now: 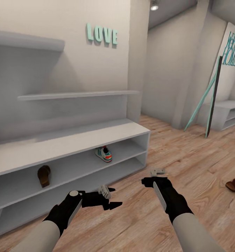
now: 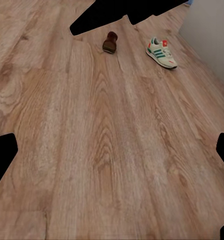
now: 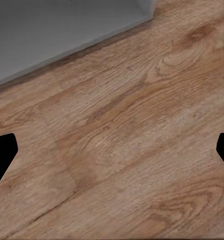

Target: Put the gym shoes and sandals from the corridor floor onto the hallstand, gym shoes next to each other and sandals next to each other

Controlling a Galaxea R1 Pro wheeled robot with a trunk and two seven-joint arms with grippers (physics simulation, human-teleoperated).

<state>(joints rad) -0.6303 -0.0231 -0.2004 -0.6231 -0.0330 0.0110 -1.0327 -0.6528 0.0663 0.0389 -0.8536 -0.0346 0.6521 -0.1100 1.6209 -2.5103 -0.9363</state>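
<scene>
Two shoes on rack shelf, two on floor, both grippers empty.

Hallstand [image 1: 79,140]: one gym shoe [image 1: 103,154] and one sandal [image 1: 44,175] sit on its upper open shelf, well apart. Second sandal [image 1: 234,184] lies on the corridor floor [image 1: 187,164] at far right; left wrist view shows a sandal [image 2: 110,42] and second gym shoe [image 2: 162,52] on planks, near each other (not touching). Left gripper [image 1: 110,199] fingers spread wide, holding nothing. Right gripper [image 1: 157,172] over bare floor, fingertips [image 3: 2,150] wide apart, empty.

Head camera faces the hallstand [image 1: 79,140] from above; both wrist cameras (aimed low) share the corridor floor [image 2: 112,150].
</scene>
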